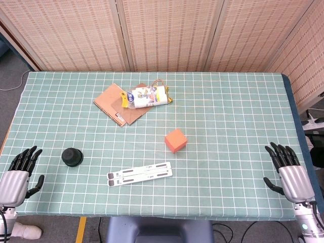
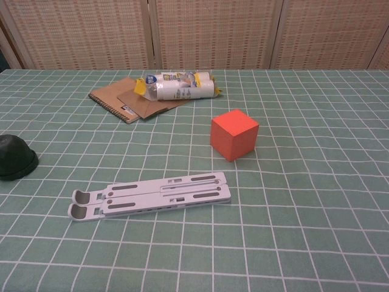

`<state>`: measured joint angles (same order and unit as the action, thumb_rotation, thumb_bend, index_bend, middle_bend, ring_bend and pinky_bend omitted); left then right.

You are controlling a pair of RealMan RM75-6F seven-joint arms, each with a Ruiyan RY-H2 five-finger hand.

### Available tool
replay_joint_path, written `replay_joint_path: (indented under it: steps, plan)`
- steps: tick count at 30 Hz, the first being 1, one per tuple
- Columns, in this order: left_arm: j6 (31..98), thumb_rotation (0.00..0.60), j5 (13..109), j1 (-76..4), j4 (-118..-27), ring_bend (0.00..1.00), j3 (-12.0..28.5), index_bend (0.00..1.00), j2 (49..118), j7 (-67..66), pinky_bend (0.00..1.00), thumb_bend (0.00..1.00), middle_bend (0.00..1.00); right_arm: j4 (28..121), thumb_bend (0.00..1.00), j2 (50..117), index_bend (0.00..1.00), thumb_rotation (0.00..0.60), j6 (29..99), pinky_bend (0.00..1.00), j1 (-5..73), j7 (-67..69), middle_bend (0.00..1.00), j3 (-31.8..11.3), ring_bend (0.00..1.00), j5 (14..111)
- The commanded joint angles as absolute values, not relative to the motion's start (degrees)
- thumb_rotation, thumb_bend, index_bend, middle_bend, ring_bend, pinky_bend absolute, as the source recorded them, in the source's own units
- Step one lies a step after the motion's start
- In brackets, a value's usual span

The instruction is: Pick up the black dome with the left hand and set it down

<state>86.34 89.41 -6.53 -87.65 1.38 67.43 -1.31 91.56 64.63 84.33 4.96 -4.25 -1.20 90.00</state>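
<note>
Desk: the desk (image 1: pixel 228 116) wears a green cloth with a white grid, and a woven screen stands behind its far edge.

Black dome: the black dome (image 1: pixel 72 156) sits flat side down on the cloth near the desk's left front, with nothing touching it. In the chest view it shows at the left border, partly cut off by the frame.

Left robot hand: the left robot hand (image 1: pixel 19 174) hovers above the front left corner of the desk, palm down, fingers spread and pointing away from the robot, thumb out to the side. It holds nothing and hovers near the dome but apart from it, with bare cloth between them. The chest view does not show it.

Right robot hand: the right robot hand (image 1: pixel 288 169) hovers above the front right corner in a matching pose, fingers apart and empty, well apart from every object.

White stand: a flat white folding stand (image 1: pixel 139 173) lies near the front edge, to the right of the dome and not touching it.

Orange cube: an orange cube (image 1: pixel 175 140) stands near the middle of the desk, behind the stand's right end.

Notebook: a brown spiral notebook (image 1: pixel 114 104) lies toward the far side, with brown paper on it.

Plastic packet: a clear plastic packet (image 1: pixel 147 96) with yellow and white print lies on the notebook's right part. What it contains cannot be told.
</note>
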Motion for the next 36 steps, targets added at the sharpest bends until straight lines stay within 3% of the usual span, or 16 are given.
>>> replay_joint_path:
  steps: [1, 5, 11, 18, 22, 29, 36]
  plan:
    - [86.24, 0.600, 89.96, -6.66, -87.83, 0.00, 1.15, 0.00, 67.30, -1.18, 0.13, 0.45, 0.00, 91.79, 0.18, 64.34, 0.00, 0.600, 83.82, 0.00, 5.12, -3.77, 0.00, -0.84, 0.00, 90.37]
    - [83.92, 0.600, 90.53, -8.28, -87.93, 0.00, 1.15, 0.00, 67.30, -0.42, 0.13, 0.46, 0.00, 91.73, 0.18, 64.04, 0.00, 0.600, 83.42, 0.00, 5.39, -2.71, 0.00, -0.30, 0.00, 91.39]
    - [68.72, 0.600, 84.43, -15.98, -100.11, 0.00, 2.98, 0.00, 60.57, -5.48, 0.18, 0.45, 0.00, 91.60, 0.18, 63.28, 0.00, 0.600, 83.01, 0.00, 5.71, -0.55, 0.00, 0.82, 0.00, 93.32]
    - [53.93, 0.600, 65.41, -28.12, -109.52, 0.00, 8.99, 0.00, 57.88, -20.86, 0.18, 0.44, 0.00, 91.43, 0.18, 63.35, 0.00, 0.600, 83.00, 0.00, 5.76, -2.40, 0.00, 1.31, 0.00, 94.28]
    - [51.68, 0.600, 52.07, -34.73, -109.83, 0.00, 10.15, 0.00, 60.11, -30.97, 0.17, 0.44, 0.00, 91.69, 0.18, 63.24, 0.00, 0.600, 82.95, 0.00, 5.78, -2.68, 0.00, 1.48, 0.00, 94.50]
    - [53.81, 0.600, 27.92, -47.88, -106.62, 0.00, 6.30, 0.00, 66.36, -51.32, 0.10, 0.45, 0.00, 91.60, 0.18, 63.26, 0.00, 0.600, 82.05, 0.00, 6.20, -2.04, 0.00, 1.44, 0.00, 94.00]
    - [53.01, 0.600, 11.49, -56.44, -102.99, 0.00, 4.38, 0.00, 68.62, -57.72, 0.09, 0.44, 0.00, 91.73, 0.18, 63.52, 0.00, 0.600, 81.91, 0.00, 6.30, -2.79, 0.00, 1.20, 0.00, 93.53]
